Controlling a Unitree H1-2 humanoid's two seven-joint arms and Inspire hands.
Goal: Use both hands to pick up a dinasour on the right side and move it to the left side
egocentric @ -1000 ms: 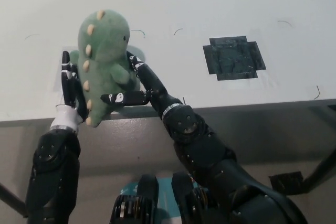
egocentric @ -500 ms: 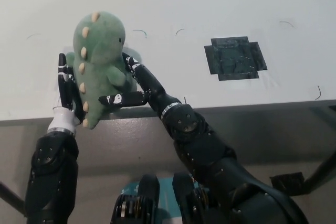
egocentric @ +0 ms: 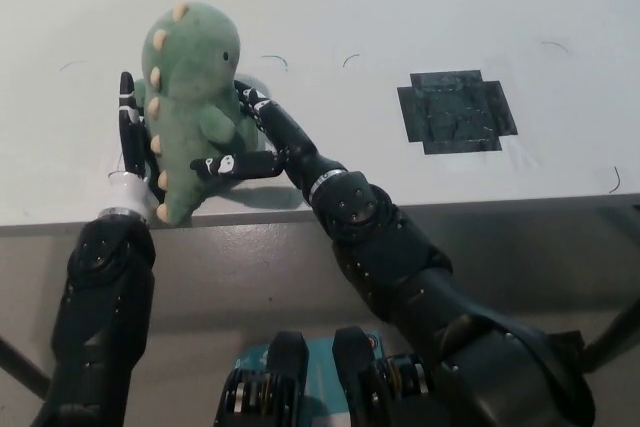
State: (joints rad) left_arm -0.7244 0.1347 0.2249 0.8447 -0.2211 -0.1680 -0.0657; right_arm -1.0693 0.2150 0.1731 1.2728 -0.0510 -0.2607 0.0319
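You have the green dinosaur (egocentric: 190,97) clamped upright between left hand (egocentric: 131,142) and right hand (egocentric: 250,137), at the surface's (egocentric: 330,7) near edge, left side. Open room lies behind; dark patch (egocentric: 456,111) sits well right. Dinosaur hides both palms.
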